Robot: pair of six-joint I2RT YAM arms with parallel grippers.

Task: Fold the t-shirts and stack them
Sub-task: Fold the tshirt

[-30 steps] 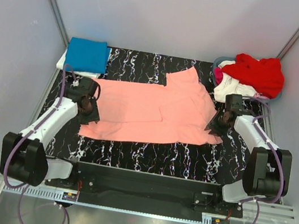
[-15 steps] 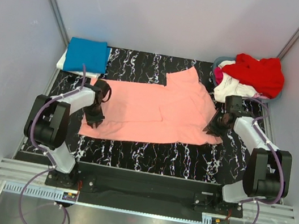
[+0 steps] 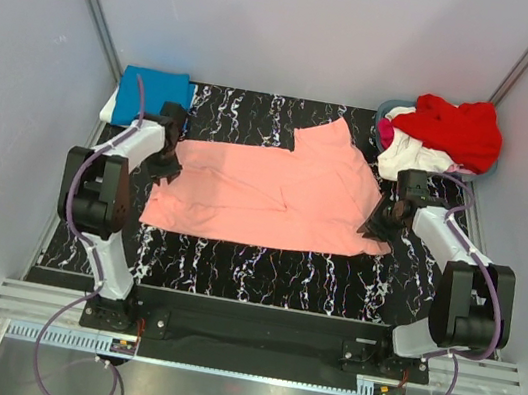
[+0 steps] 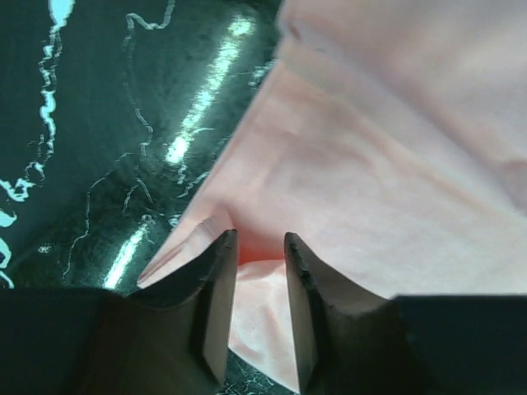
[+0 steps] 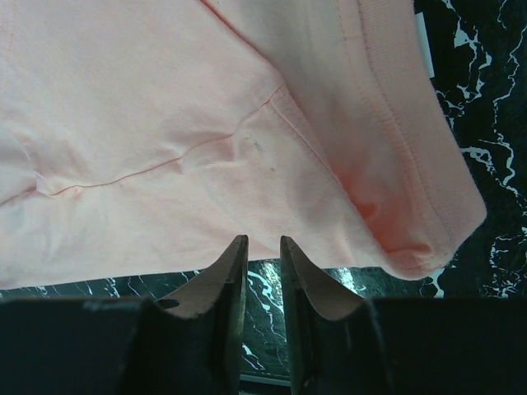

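Two hands at the salmon-pink t-shirt (image 3: 264,198), spread mid-table between left and right edges.
Your left hand (image 3: 164,163) has moved toward the far-left corner and is open at the cloth, ready to fold. Your right hand (image 3: 379,225) is nearly closed at the hem, grip unclear.

No writing, label, brand, number or sign can be read in any view. The salmon-pink t-shirt (image 5: 165,123) shows only seams and a stitched hem up close. Well nearer than the shirt, on the metal rail (image 3: 256,364) below the arm bases, sit two small colour-marked tags (image 3: 125,345), one toward each end. Whatever is printed on them is too small to make out.
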